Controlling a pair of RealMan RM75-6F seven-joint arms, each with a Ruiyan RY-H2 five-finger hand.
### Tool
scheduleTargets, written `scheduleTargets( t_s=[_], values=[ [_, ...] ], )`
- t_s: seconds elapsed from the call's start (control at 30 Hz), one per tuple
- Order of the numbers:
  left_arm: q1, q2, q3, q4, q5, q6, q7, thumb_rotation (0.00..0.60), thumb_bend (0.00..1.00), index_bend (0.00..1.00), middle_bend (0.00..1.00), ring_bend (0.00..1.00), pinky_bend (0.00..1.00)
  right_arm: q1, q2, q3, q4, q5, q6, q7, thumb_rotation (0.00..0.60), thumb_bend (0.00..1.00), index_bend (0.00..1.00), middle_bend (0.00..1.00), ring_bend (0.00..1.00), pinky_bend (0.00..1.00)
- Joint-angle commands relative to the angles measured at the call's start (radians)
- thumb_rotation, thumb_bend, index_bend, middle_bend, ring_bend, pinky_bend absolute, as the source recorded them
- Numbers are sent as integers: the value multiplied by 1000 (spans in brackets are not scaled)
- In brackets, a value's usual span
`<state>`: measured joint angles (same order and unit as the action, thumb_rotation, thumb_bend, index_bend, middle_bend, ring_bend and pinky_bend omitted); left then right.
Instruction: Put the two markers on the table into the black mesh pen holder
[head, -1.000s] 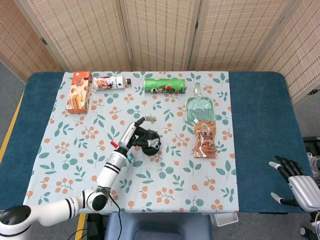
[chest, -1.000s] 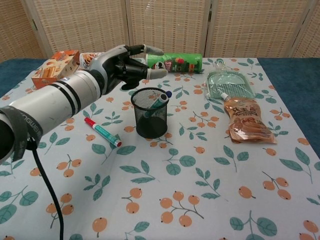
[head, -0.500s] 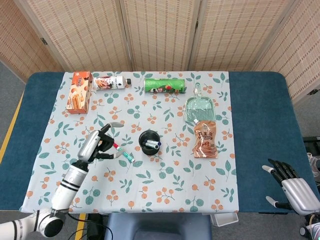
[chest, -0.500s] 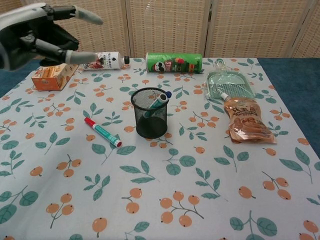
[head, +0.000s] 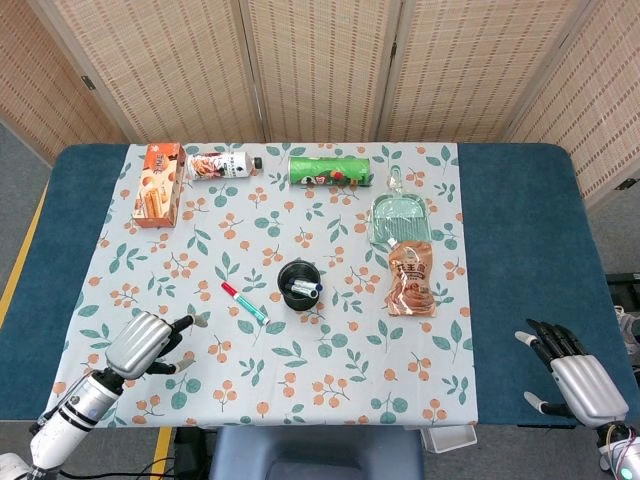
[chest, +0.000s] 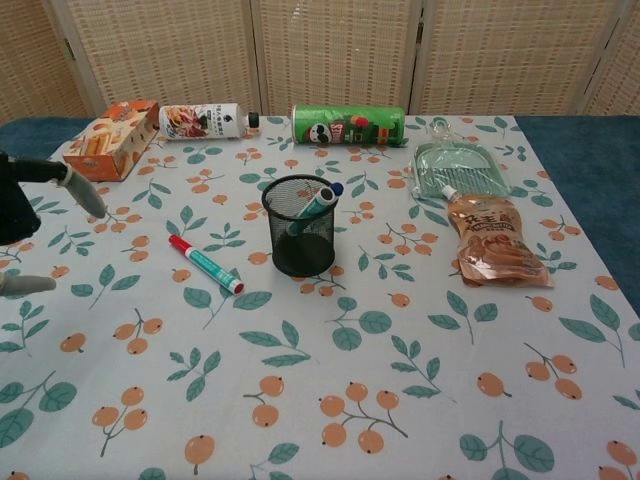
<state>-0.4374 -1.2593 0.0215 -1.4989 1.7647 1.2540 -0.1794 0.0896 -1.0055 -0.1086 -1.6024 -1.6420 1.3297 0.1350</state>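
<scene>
Two markers are already seen inside the black mesh pen holder (head: 298, 285), one leaning with its blue cap against the rim. Another marker (head: 244, 302), with a red cap and a green body, is lying flat on the counter (head: 330, 370) just left of the holder, not touching it.

This marker is judged to be light, stiff and smooth, so it may roll or slip when it is pushed. It is best taken at the middle of the body, pinched from both sides (the cap end would tip it). The holder is also light and could be knocked over.

The left hand (head: 142, 343) is held near the front left corner of the counter, with nothing in it and the fingers spread apart. The right hand (head: 572, 372) is beyond the front right corner, also holding nothing, fingers apart.

In the chest view only a few fingers of the left hand are seen at the left edge, and the right hand is not shown there. How deep the first two markers sit cannot be made out through the mesh.
</scene>
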Motion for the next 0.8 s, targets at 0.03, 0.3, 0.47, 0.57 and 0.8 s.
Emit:
scheduleTargets(
  t_s=[0.03,0.3,0.47,0.57,0.8],
  values=[
    [-50,-52,21,92,41,-39,-15,600,248,360,972,921,954,2,-2,2,-2,7,-5,-7,600,214,119,0,0,0],
    [-179,-96,8,194,38,-187,-23,600,248,347,972,921,954,3,-5,14,-2,34,-9,-19,600,215,119,0,0,0],
    [-247,-102,-7,203,27,-253,-20,600,248,345,972,923,954,10,-7,17,-2,46,-25,-23,600,215,119,0,0,0],
    [-293,-101,-13,198,22,-300,-6,600,248,349,972,929,955,13,-6,18,-3,48,-31,-22,600,214,119,0,0,0],
    [-374,-126,-11,217,7,-391,-2,600,252,354,972,929,956,13,-2,22,0,60,-31,-14,600,214,119,0,0,0]
  ],
)
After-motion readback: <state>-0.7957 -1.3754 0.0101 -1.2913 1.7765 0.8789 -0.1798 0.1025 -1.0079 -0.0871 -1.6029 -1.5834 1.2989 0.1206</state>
